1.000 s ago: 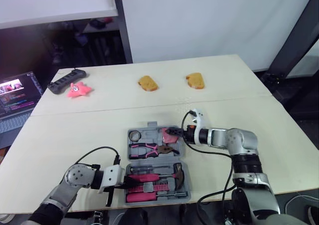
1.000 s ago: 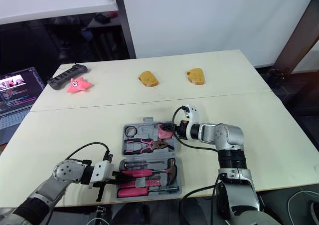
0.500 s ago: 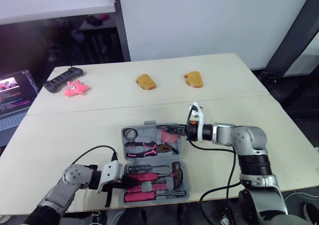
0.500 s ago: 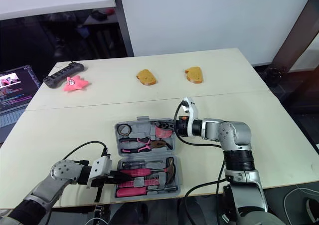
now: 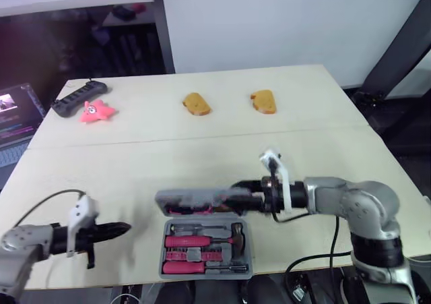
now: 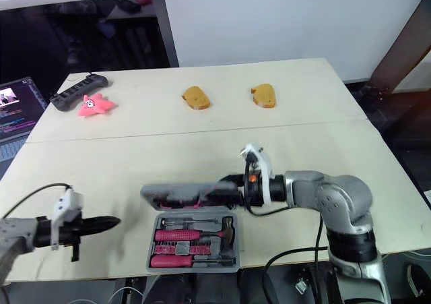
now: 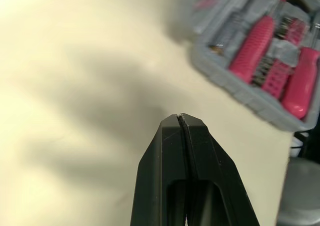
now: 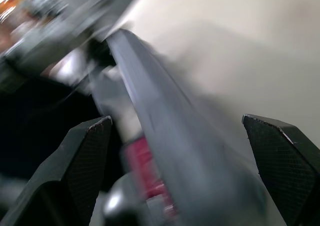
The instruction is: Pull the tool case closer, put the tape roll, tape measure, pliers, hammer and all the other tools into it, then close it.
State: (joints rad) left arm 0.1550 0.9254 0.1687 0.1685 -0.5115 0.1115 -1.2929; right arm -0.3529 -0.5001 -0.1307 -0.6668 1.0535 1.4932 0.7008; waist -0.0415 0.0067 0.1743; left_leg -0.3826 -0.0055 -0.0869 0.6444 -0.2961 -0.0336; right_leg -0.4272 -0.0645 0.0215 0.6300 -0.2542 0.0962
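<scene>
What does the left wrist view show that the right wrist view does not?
Left wrist view: the left claw, shut, over the table, and pink-handled tools in the tool case. Right wrist view: the right claw, open, with the edge of the raised lid between its fingers. Both: the grey case and the table.

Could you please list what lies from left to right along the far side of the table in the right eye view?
black power strip → pink star toy → first orange bread-like piece → second orange bread-like piece
</scene>
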